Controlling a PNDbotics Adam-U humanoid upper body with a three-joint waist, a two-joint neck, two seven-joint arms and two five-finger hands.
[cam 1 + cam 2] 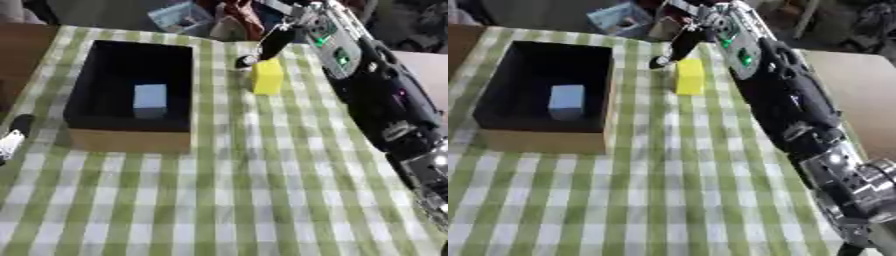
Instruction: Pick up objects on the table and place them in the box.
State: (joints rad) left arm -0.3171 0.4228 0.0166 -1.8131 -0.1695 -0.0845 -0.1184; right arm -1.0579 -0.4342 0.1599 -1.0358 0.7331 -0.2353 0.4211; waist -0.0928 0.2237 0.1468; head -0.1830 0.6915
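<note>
A yellow block (268,76) stands upright on the checked cloth, right of the box. My right arm reaches in from the lower right to the far middle. My right hand (276,41) hangs well above the level of the block's top, open, with one dark finger (660,62) pointing down, in my view, past the block's upper left corner. The hand does not touch the block. The box (128,140) has cardboard walls and a black inside, and a light blue block (150,99) lies in it. A small part of my left hand (12,134) shows at the left edge.
A green and white checked cloth (227,200) covers the table. Loose clutter, including a pale blue item (181,16), lies beyond the far edge. A bare tan surface (859,90) lies right of the cloth, beyond my arm.
</note>
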